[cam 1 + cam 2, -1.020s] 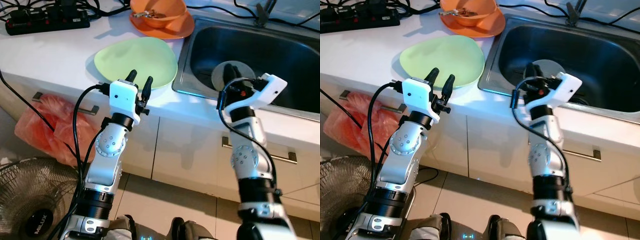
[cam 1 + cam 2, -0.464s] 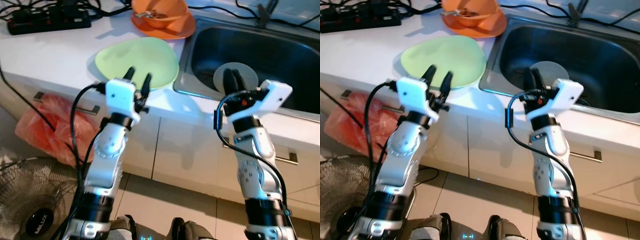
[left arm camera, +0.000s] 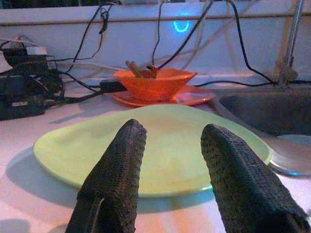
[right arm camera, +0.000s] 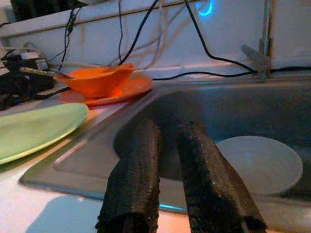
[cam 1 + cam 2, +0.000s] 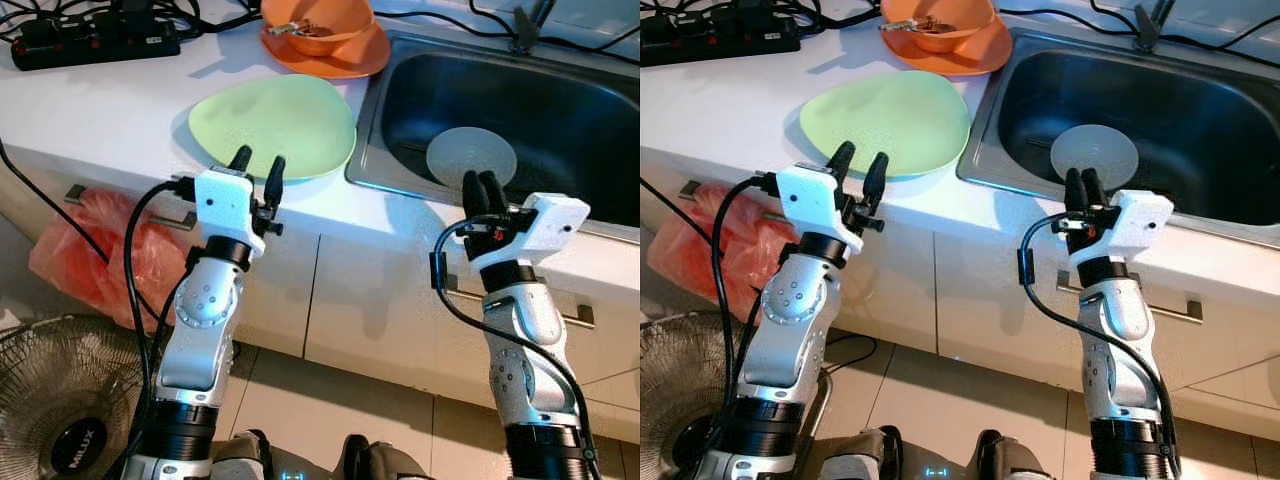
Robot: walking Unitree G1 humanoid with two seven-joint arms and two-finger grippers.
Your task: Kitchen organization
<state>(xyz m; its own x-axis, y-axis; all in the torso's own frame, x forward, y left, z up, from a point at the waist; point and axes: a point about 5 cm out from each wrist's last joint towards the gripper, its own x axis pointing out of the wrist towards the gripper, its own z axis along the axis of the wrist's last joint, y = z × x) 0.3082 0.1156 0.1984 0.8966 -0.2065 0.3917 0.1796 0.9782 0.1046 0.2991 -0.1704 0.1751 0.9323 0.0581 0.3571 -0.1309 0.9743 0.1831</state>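
A pale green plate [image 5: 275,120] lies on the white counter [image 5: 110,110], left of the steel sink [image 5: 560,100]. My left gripper [image 5: 258,162] stands open at the counter's front edge, just short of the plate's near rim [image 3: 160,187], with nothing between its fingers [image 3: 119,165]. A pale round dish [image 5: 471,155] lies in the sink basin. My right gripper [image 5: 480,182] is shut and empty at the sink's front rim, pointing toward that dish [image 4: 262,162]. Behind the green plate, an orange bowl [image 5: 318,20] holding small items sits on an orange plate [image 5: 345,58].
A black power strip [image 5: 95,40] with several cables lies at the back left of the counter. A tap base [image 5: 525,25] stands behind the sink. Below the counter are white cabinet fronts with handles [image 5: 570,315], a red plastic bag [image 5: 95,250] and a floor fan [image 5: 65,400].
My right gripper has drawn back from over the dish in the sink to the sink's front rim. My left gripper has shifted slightly left and back from the green plate.
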